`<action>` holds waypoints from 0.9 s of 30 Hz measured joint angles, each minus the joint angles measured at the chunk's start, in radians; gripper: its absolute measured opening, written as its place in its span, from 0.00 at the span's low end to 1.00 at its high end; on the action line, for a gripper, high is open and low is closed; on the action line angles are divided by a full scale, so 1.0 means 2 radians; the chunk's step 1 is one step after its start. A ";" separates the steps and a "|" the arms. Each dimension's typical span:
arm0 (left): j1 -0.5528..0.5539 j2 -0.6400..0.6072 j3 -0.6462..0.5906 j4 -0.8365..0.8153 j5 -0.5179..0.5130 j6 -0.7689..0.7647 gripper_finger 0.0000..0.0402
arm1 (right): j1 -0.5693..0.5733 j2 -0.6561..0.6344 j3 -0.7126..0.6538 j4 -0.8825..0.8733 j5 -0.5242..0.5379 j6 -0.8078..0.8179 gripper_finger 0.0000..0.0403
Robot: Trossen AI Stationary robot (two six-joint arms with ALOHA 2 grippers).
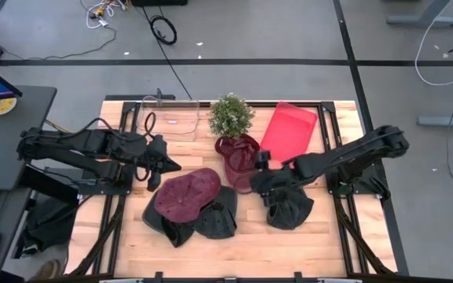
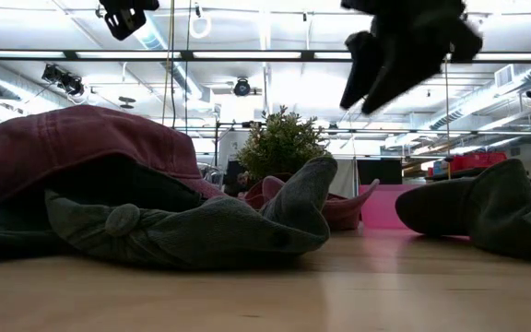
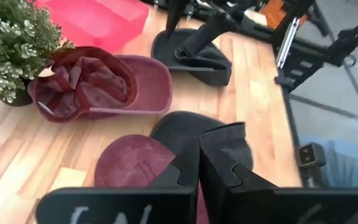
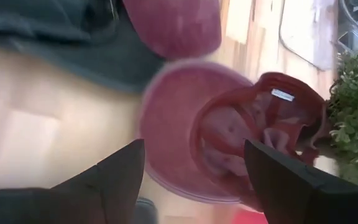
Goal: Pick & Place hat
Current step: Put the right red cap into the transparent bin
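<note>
Maroon upturned hat near tabletop's far edge, passed over by part-open right gripper, likely heading for dark hat at pile's right end; left gripper shut, empty.

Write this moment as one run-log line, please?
right gripper: open, above upturned maroon cap | left gripper: shut, empty, waiting beside maroon cap on dark hats

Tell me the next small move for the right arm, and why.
Probably move the right gripper toward the front left and down, to the dark hat at the pile's right end. Its jaws stand open with nothing between them, and it is still above the upturned maroon cap. The left gripper waits shut over the cap pile.
</note>
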 joint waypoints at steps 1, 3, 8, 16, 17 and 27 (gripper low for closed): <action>0.000 0.000 0.000 0.000 0.000 0.006 0.02 | 0.002 0.011 0.000 0.000 0.013 -0.013 0.69; 0.000 -0.001 0.000 0.001 -0.001 0.012 0.02 | 0.004 0.033 0.000 0.000 0.036 -0.033 0.69; 0.000 -0.001 0.000 0.001 -0.002 0.012 0.02 | 0.008 0.079 0.000 -0.001 0.038 -0.043 0.69; 0.000 -0.001 0.000 0.001 -0.002 0.012 0.02 | 0.010 0.129 0.000 -0.002 0.039 -0.052 0.69; 0.000 -0.001 0.000 0.001 -0.002 0.012 0.02 | 0.010 0.134 0.000 -0.001 0.042 -0.054 0.69; 0.000 -0.001 0.000 0.001 -0.002 0.018 0.02 | 0.007 0.159 0.000 0.025 0.116 -0.078 0.69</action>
